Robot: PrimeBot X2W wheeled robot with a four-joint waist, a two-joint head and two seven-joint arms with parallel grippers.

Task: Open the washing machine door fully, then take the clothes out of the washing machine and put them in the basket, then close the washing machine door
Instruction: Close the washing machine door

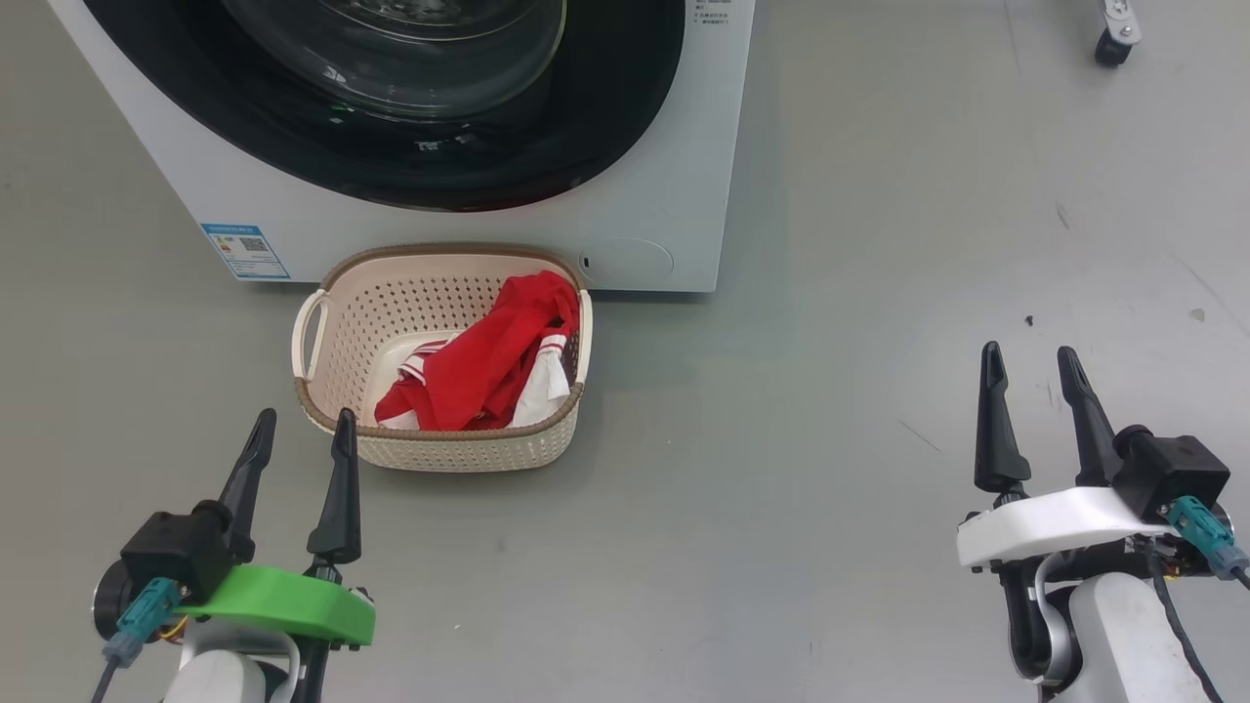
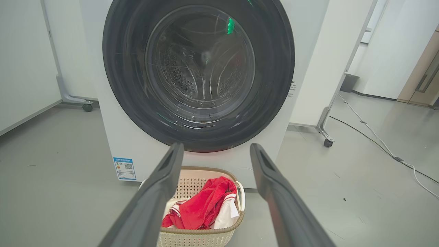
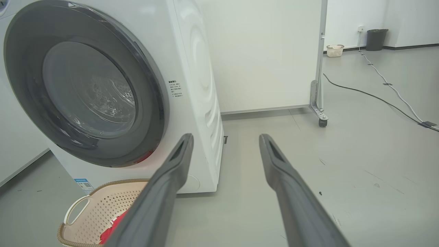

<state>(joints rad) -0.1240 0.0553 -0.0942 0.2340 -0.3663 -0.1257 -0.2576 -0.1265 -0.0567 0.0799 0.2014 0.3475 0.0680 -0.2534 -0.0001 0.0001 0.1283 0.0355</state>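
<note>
The washing machine (image 1: 674,195) stands on the grey floor with the washing machine door (image 1: 625,107) shut flat against its front. One basket (image 1: 391,293) sits on the floor just in front of it, below the door and near the blue sticker (image 1: 244,251). The clothes (image 1: 488,366) lie in the basket's right half as one red heap with white trim; how many garments are in it I cannot tell.

From the head view I count two grippers and four dark fingers. The left gripper (image 1: 305,418) hangs low on the near side of the basket, its fingers spread and nothing between them. The right gripper (image 1: 1029,350) is well off to the right over bare floor, likewise spread and empty.

The left wrist view faces the door square on and adds the perforated drum (image 2: 178,79) behind the glass and a small green light (image 2: 230,25) reflected near the top. The right wrist view looks at the machine from the right, so it adds the ribbed white side panel (image 3: 202,85) and the far end of the room: a second small basket (image 3: 334,50), one grey bin (image 3: 376,39) beside it, two cables (image 3: 377,97) trailing over the floor, and a white partition (image 3: 267,51) on a castor.
</note>
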